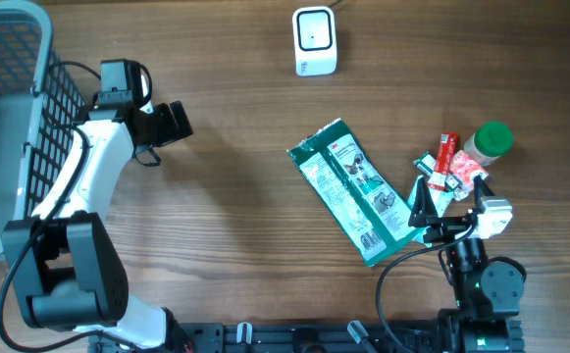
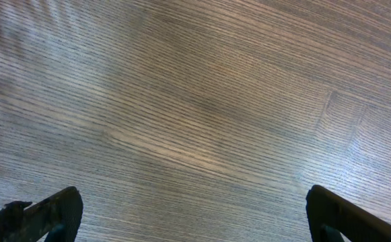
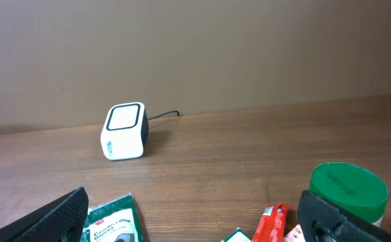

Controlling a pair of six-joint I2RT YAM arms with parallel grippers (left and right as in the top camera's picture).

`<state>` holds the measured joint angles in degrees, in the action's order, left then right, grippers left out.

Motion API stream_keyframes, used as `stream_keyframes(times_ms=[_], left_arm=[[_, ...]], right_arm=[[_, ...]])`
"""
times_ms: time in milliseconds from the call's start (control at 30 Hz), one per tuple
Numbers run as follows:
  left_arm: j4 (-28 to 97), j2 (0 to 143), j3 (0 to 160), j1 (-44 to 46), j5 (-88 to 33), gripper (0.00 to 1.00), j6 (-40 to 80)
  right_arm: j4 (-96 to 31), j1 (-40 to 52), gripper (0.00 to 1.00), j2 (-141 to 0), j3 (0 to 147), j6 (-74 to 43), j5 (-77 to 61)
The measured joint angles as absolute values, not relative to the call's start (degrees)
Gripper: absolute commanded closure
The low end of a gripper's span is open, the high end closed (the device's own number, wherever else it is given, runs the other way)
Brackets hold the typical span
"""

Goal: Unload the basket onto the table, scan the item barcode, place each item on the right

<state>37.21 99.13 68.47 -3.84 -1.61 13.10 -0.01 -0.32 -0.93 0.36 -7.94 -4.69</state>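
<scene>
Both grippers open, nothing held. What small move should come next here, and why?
Probably ease the right gripper left and down onto the near end of the green packet: it lies flat beside that open gripper, unheld, while the white scanner stands far across the table.

Wood-grain table (image 2: 202, 101), left claw (image 2: 194, 218) spread wide above it, dark fingertips (image 2: 50, 212) at bottom corners

The table (image 1: 235, 196) is brown wood with fine straight grain, matt with a faint sheen. At twelve o'clock the scanner (image 1: 315, 41) is smooth white plastic. At ten o'clock the basket (image 1: 64, 108) is grey plastic mesh. At three o'clock the packet (image 1: 356, 191) is glossy green film; past it, a lid (image 1: 493, 137) of smooth green plastic.
</scene>
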Motion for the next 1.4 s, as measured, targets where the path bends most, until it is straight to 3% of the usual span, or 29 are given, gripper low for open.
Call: stream_keyframes(times_ms=[333,800,1233,1400], left_arm=[[37.28,97.17,68.29,-3.84,-1.65,0.00,13.10],[36.86,46.78,68.99,-3.90,-1.85,0.00,13.08],[61.82,23.86,68.25,-2.00,0.14,0.00,13.10],[61.65,14.00,63.00,-1.98,0.14,0.00,13.10]], right_arm=[[-0.01,-0.32,0.00,-0.93,0.36,-7.94,-4.69],[-0.03,-0.32,0.00,-0.93,0.36,-7.94,-4.67],[-0.01,-0.32,0.00,-0.89,0.36,-7.94,-4.67],[-0.03,-0.32,0.00,-0.89,0.36,-7.94,-4.67]])
